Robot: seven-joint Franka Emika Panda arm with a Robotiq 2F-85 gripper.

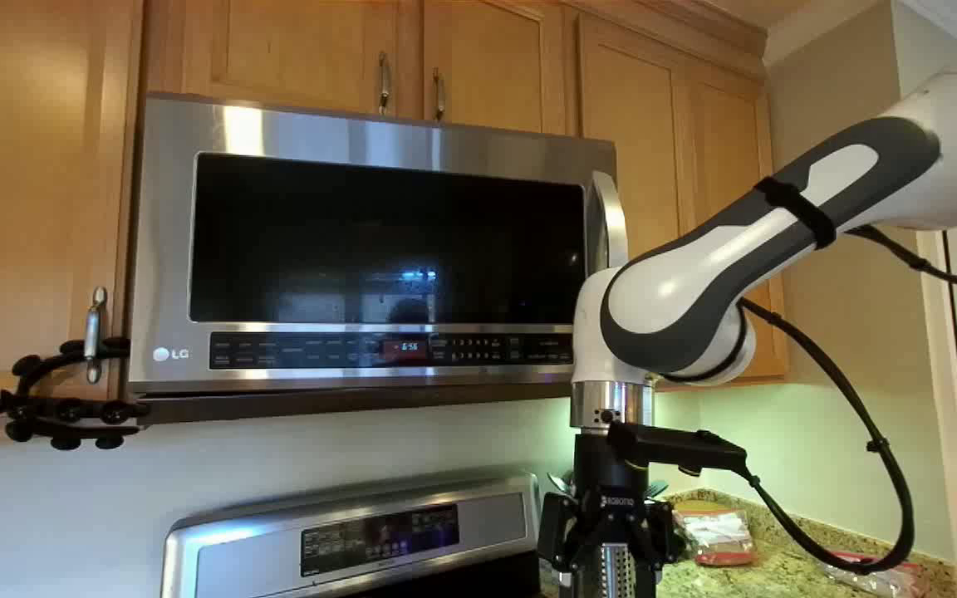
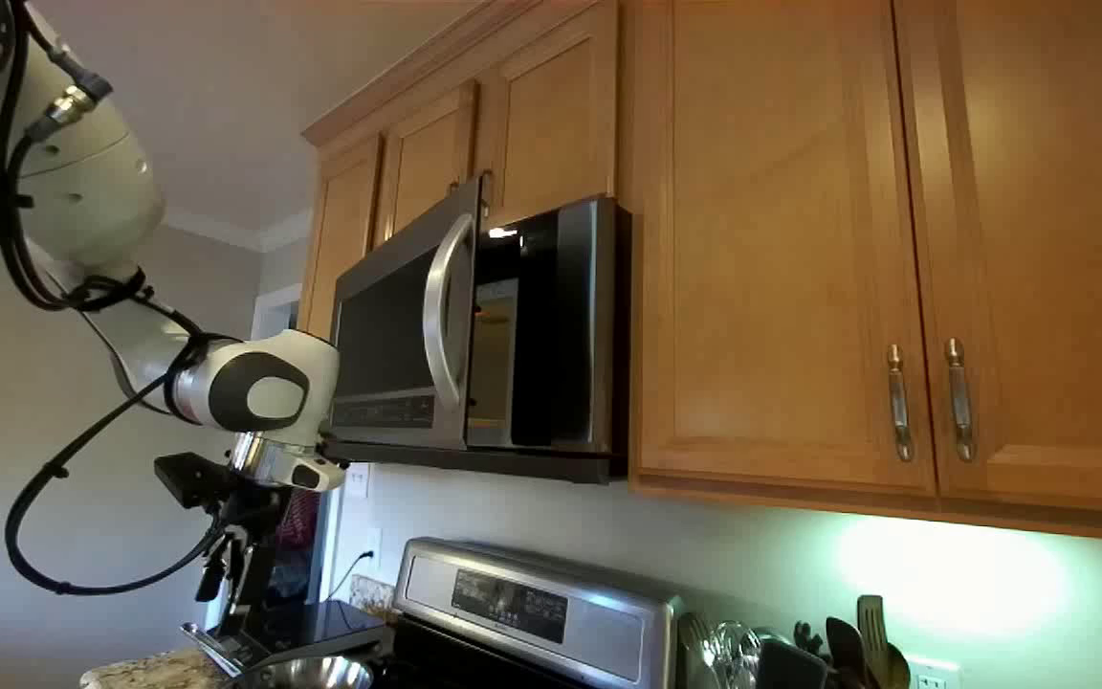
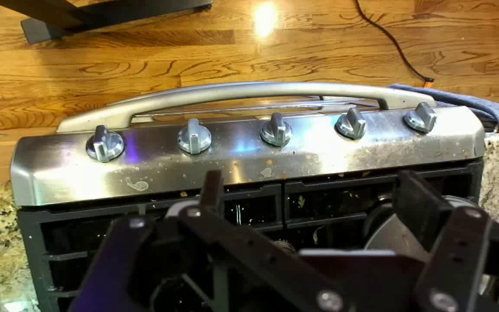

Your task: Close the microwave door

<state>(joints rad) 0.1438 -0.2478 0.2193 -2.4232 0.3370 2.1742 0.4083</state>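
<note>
The microwave door [image 1: 387,249], steel-framed with a dark window, shows its front in an exterior view. In an exterior view the door [image 2: 384,325] stands ajar: its edge with the curved handle [image 2: 436,311] is out from the microwave body [image 2: 582,325], whose dark glossy front shows beside it. My gripper [image 1: 611,540] points down, in front of and below the door's handle end, apart from it. My wrist hides the handle's lower end there. The gripper also shows in an exterior view [image 2: 226,588]. In the wrist view its fingers [image 3: 314,195] are spread with nothing between them.
The stove's control panel [image 1: 379,536] stands below the microwave. Under the gripper are stove grates [image 3: 284,203], a row of knobs [image 3: 276,130] and a pan [image 3: 394,236]. A steel bowl [image 2: 312,673] sits near the gripper. Wooden cabinets [image 2: 781,249] flank the microwave; a black flexible mount [image 1: 67,409] wraps a cabinet handle.
</note>
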